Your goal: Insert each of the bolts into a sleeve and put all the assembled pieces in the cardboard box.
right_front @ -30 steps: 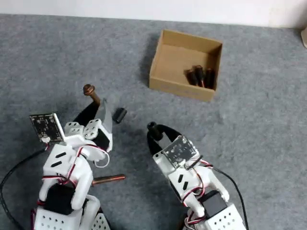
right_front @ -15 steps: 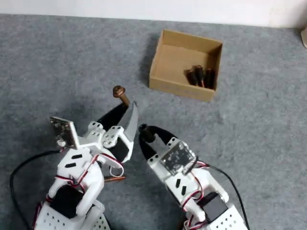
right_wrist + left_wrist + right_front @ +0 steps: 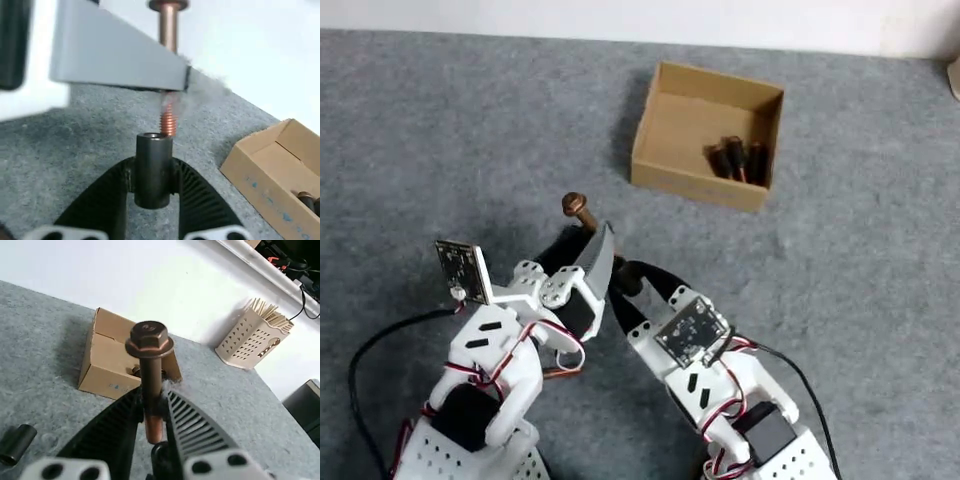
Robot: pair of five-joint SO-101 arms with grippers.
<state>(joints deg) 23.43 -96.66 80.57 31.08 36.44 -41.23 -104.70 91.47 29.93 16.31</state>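
Note:
My left gripper [image 3: 596,250] is shut on a copper bolt [image 3: 578,212], head up, shaft down between its fingers [image 3: 192,422]. In the left wrist view the bolt [image 3: 150,375] stands upright in the gripper [image 3: 152,405]. My right gripper [image 3: 625,282] is shut on a black sleeve [image 3: 154,167], held upright with its opening up. The bolt's threaded tip [image 3: 169,122] hangs right at the sleeve's mouth. The cardboard box [image 3: 695,188] at the back holds several assembled pieces [image 3: 740,158].
A loose black sleeve [image 3: 15,445] lies on the grey mat beside my left gripper. Another copper bolt [image 3: 563,371] lies half hidden under the left arm. A white perforated holder [image 3: 252,337] stands beyond the box [image 3: 100,382].
My left arm has swung right with the bolt, from well left of the sleeve to directly over it. The right gripper has shifted slightly left with the sleeve.

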